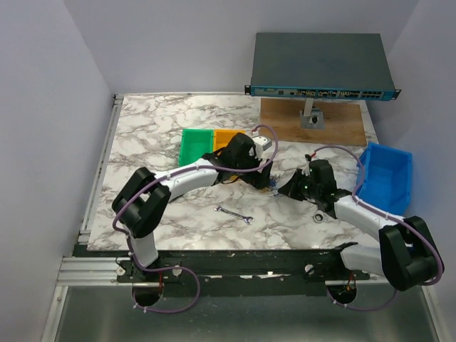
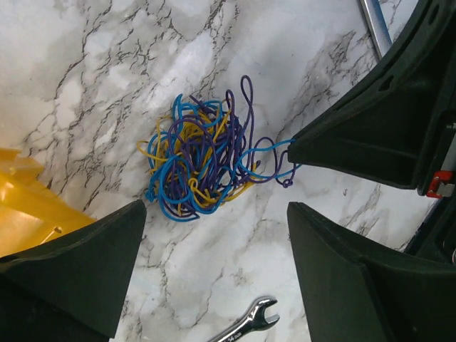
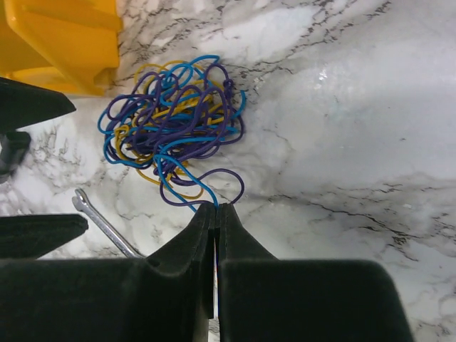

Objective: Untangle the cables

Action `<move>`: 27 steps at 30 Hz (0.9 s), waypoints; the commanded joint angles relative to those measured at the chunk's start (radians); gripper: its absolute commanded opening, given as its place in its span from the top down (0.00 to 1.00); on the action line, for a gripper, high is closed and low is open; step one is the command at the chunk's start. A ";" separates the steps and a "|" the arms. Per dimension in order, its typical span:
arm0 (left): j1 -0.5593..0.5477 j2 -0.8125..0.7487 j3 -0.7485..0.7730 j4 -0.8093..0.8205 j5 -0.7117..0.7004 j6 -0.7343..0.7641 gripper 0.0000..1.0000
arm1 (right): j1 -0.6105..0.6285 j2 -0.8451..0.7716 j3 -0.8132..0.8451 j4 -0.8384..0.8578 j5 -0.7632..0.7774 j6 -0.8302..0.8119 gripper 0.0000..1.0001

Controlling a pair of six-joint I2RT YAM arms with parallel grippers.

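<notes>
The right gripper (image 3: pixel 216 206) fills the near edge of the right wrist view. Its two dark fingers are pressed together on a blue strand, and a purple loop meets the tips at the same spot. That strand runs toward 11 o'clock into the cables (image 3: pixel 171 128), a loose knot of blue, purple and yellow wires lying on the marble table (image 1: pixel 164 121).

In the left wrist view the left gripper (image 2: pixel 216 214) stands released, its jaws spread wide. The cables (image 2: pixel 199 157) lie at 12 o'clock from the gap, clear of both fingers. The right gripper's dark tip enters that view from 3 o'clock, with blue and purple strands drawn out to it.

A small steel wrench (image 3: pixel 103 224) lies flat at 5 o'clock from the knot, apart from it. A yellow bin (image 3: pixel 64 43) sits at 9 o'clock.

From above, both grippers meet near the table's middle, where the cables (image 1: pixel 269 182) barely show between them. A green bin (image 1: pixel 195 146) touches the yellow one at 9 o'clock. A blue bin (image 1: pixel 385 174) stands at 3 o'clock of the table. A network switch (image 1: pixel 320 68) is raised over a wooden board (image 1: pixel 313 121) at 1 o'clock.
</notes>
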 commanded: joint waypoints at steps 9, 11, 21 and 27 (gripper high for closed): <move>-0.023 0.160 0.139 -0.098 -0.049 0.027 0.32 | 0.000 -0.046 -0.019 -0.112 0.069 -0.005 0.99; -0.023 0.189 0.175 -0.130 -0.050 0.024 0.35 | 0.000 -0.054 -0.022 -0.122 0.068 -0.002 0.99; -0.021 0.040 0.029 0.012 -0.086 0.039 1.00 | 0.000 -0.236 0.000 -0.368 0.592 0.198 0.99; -0.005 -0.165 -0.207 0.277 -0.079 0.015 1.00 | -0.003 -0.419 0.003 -0.431 0.726 0.230 0.99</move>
